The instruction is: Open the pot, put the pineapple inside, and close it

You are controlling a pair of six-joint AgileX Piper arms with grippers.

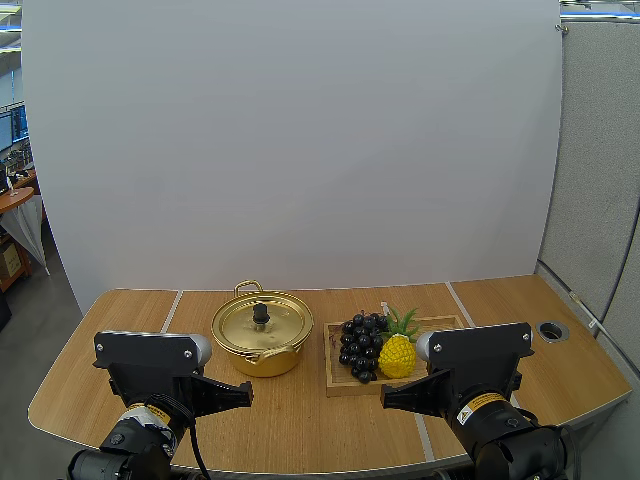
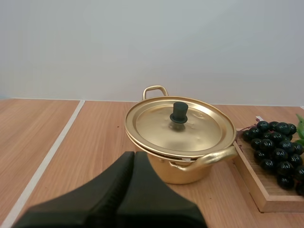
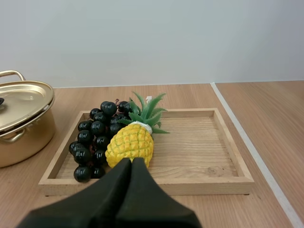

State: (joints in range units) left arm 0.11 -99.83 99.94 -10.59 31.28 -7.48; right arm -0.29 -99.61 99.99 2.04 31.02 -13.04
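Note:
A golden pot stands on the table with its lid on and a black knob on top. To its right a yellow pineapple with green leaves lies in a wooden tray, beside a bunch of dark grapes. My left gripper is shut, low near the front edge, a little short of the pot. My right gripper is shut too, just in front of the tray. In the right wrist view the pineapple sits right past the shut fingertips.
The grapes lie between pineapple and pot, touching the pineapple. The tray has bare wood on its right half. A round grommet hole sits at the table's far right. Pale seams cross the tabletop.

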